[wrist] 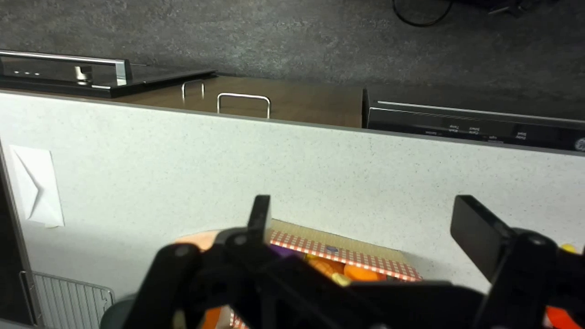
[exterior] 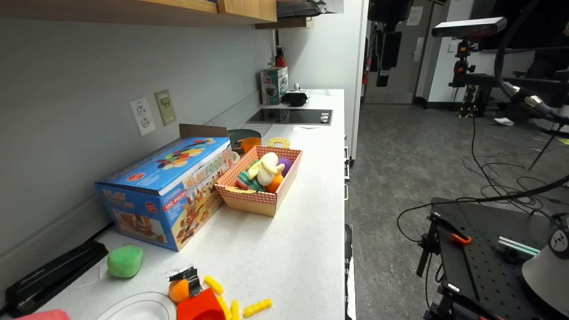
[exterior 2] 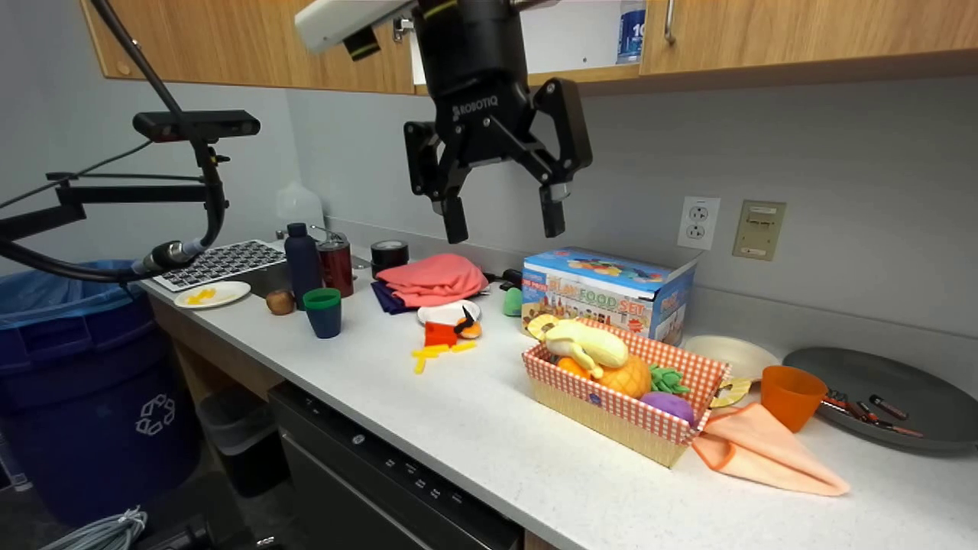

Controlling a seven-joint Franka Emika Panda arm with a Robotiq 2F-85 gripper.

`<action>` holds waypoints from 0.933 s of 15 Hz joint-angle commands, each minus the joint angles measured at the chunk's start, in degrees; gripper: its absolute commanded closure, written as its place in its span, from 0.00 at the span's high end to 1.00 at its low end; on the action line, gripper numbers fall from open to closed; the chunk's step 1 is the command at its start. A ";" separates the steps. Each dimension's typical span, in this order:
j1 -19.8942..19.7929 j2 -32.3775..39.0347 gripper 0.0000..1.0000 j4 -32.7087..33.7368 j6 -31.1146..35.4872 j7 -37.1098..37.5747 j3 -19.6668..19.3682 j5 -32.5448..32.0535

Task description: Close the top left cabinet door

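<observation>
Wrist view shows the gripper (wrist: 361, 205), fingers (wrist: 475, 233) wide apart, pointing down. In an exterior view, the top left cupboard door (exterior 2: 244, 38) hangs open, high over the counter (exterior 2: 474, 412).

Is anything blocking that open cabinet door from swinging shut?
Possibly the end effector: in an exterior view, its upper part overlaps the cabinet opening that the cabinet door must cover. A cable crosses the door there, but depth is unclear. Nothing else visible blocks it.
</observation>
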 commanded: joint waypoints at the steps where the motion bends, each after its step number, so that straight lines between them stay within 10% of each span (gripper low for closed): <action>1: 1.41 -3.29 1.00 -0.45 -2.39 -0.92 0.27 1.62; 14: 3.02 -7.34 1.00 -1.53 -4.53 -0.22 1.18 2.94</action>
